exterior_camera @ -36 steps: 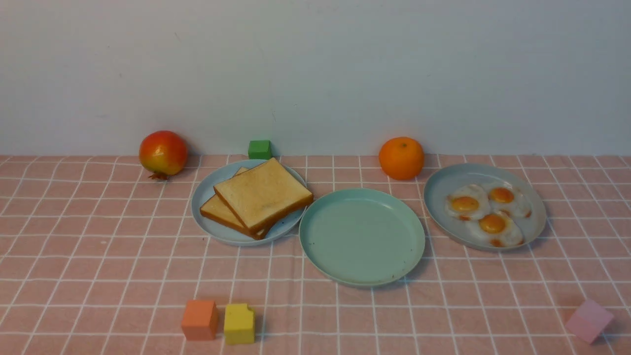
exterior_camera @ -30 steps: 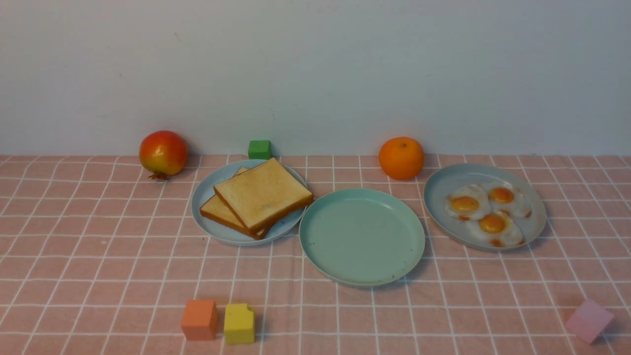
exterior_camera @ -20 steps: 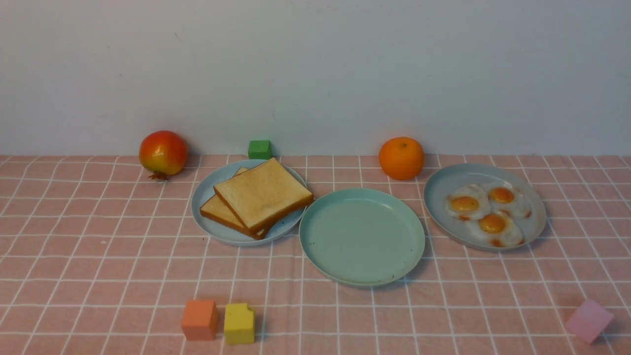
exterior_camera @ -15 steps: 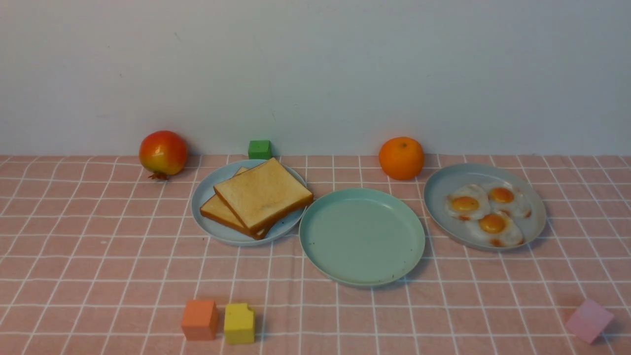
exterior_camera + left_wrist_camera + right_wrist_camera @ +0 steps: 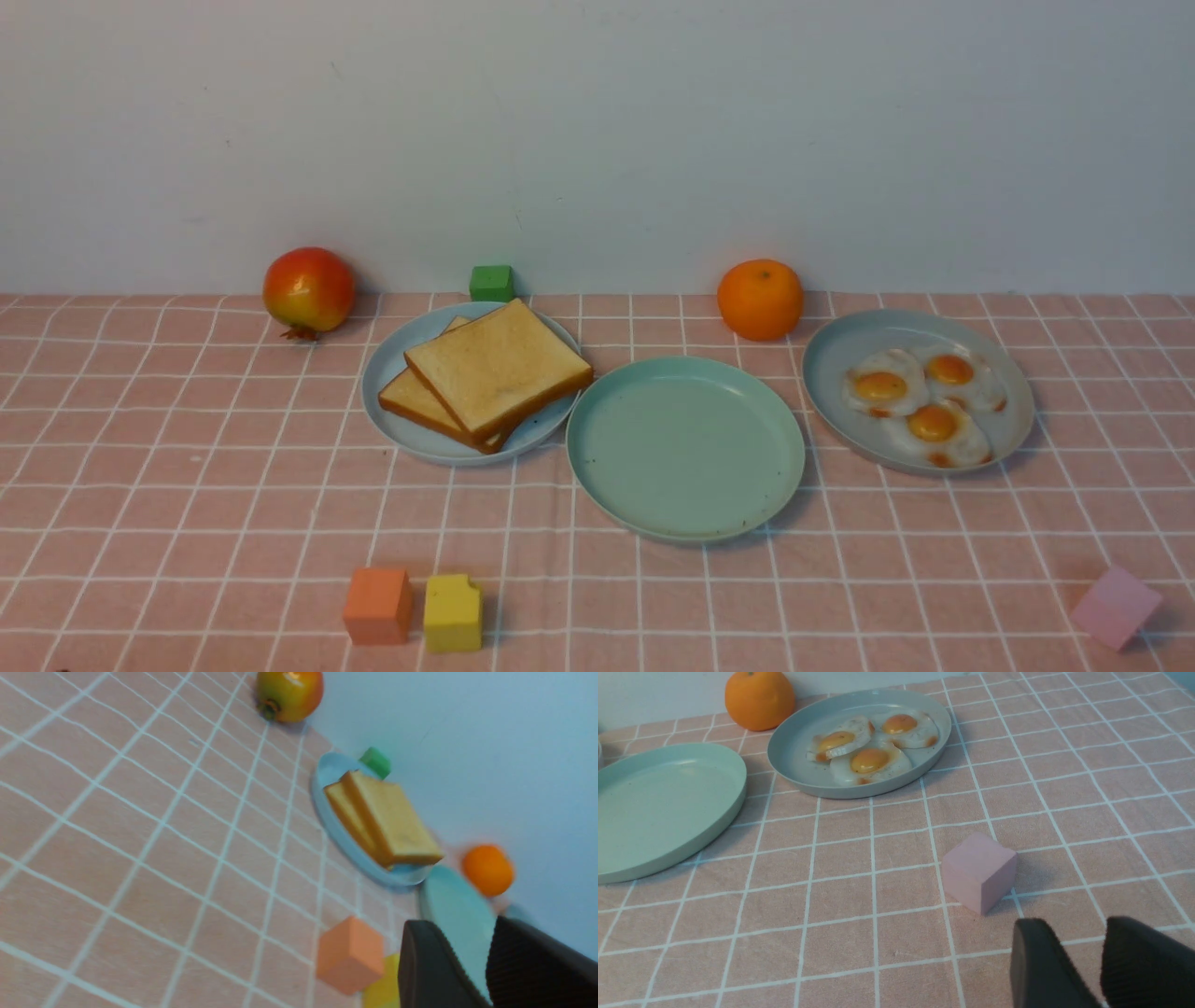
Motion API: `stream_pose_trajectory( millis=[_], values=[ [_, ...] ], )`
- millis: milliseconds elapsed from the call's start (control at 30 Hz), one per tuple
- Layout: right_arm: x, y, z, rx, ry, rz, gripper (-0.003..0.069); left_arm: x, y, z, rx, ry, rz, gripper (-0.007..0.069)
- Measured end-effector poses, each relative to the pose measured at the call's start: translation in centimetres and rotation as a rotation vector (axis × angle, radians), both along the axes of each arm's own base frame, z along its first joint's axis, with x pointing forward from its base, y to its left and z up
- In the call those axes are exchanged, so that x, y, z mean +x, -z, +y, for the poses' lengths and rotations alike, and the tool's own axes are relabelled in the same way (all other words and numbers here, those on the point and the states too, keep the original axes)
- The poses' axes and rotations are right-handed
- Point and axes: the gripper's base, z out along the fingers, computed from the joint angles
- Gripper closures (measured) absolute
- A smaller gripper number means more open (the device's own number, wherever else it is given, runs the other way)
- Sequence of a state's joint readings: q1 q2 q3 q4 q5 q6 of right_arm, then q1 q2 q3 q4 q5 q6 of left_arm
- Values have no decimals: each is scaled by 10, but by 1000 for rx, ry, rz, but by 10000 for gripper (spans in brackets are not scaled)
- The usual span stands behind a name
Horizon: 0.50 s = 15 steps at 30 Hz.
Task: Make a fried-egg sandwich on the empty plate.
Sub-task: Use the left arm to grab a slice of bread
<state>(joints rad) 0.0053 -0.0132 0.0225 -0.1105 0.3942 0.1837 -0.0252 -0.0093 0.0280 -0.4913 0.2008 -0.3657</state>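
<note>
We judged placing unstarted; left end effector (image 5: 467,933) and right end effector (image 5: 1078,928) stood parted, empty; toast slice (image 5: 498,367) due onto empty plate (image 5: 686,448).

We take this for a staged robot test setup rather than a home kitchen: bare white wall (image 5: 597,140), pink checked cloth (image 5: 187,485) over the surface (image 5: 934,560), and plain coloured cubes (orange cube (image 5: 377,605) and yellow cube (image 5: 454,612) at seven o'clock, pink cube (image 5: 1115,607) at four).
</note>
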Motion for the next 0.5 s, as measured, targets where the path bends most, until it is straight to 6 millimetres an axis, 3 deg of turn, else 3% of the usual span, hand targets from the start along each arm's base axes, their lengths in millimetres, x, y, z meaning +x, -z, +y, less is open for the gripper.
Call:
stream_pose_trajectory(
  millis=[133, 267, 433, 500],
  values=[
    [0, 0, 0, 0, 0, 0, 419, 1, -6, 2, -156, -29, -54, 385],
    [0, 0, 0, 0, 0, 0, 419, 0, -13, 1, -203, -24, -71, 405],
    [0, 0, 0, 0, 0, 0, 419, -10, -73, -17, -29, 199, -10, 593],
    [0, 0, 0, 0, 0, 0, 419, -2, -96, -24, 73, 304, 97, 612]
  ],
)
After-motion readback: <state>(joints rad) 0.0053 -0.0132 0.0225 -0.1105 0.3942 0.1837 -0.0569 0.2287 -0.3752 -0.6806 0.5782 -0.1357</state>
